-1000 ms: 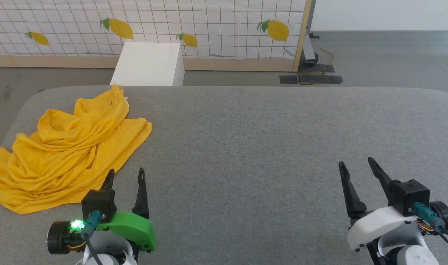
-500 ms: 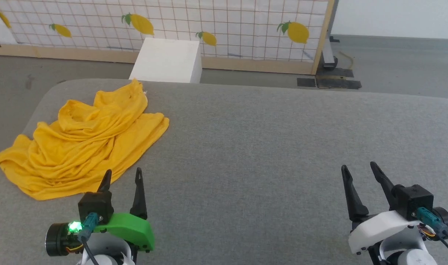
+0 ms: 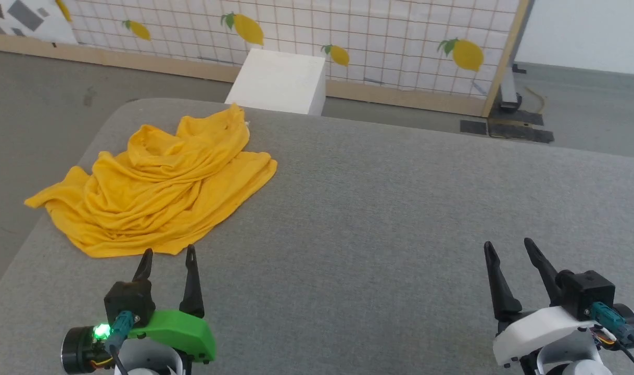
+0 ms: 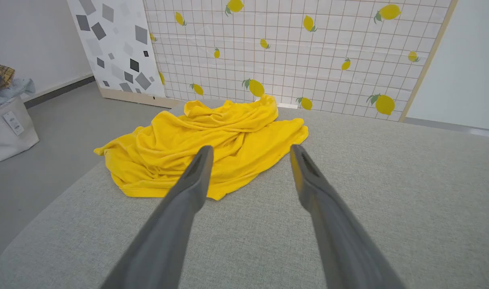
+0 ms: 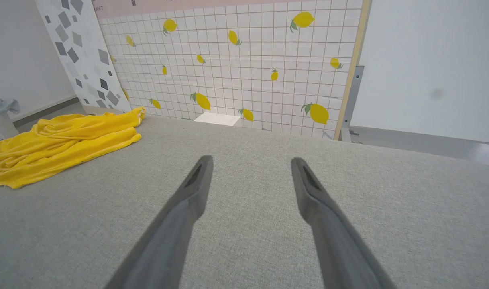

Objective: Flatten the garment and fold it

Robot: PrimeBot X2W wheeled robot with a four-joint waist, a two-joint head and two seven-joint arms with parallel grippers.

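Garment (image 3: 155, 187): crumpled heap, upper left of head view, laid on grey table (image 3: 374, 219).
Left gripper (image 3: 169, 249): fingers spread apart, empty, just below the garment.
Right gripper (image 3: 507, 242): fingers spread apart, empty, lower right.
Bin (image 4: 5, 138): white, left edge of left wrist view; cloth is piled inside; tag (image 4: 12, 122) cannot be read.

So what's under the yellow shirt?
The yellow shirt lies crumpled on the grey table, with one corner poking past the table's edge. Anything beneath its folds is covered, so I can't tell what else is there.
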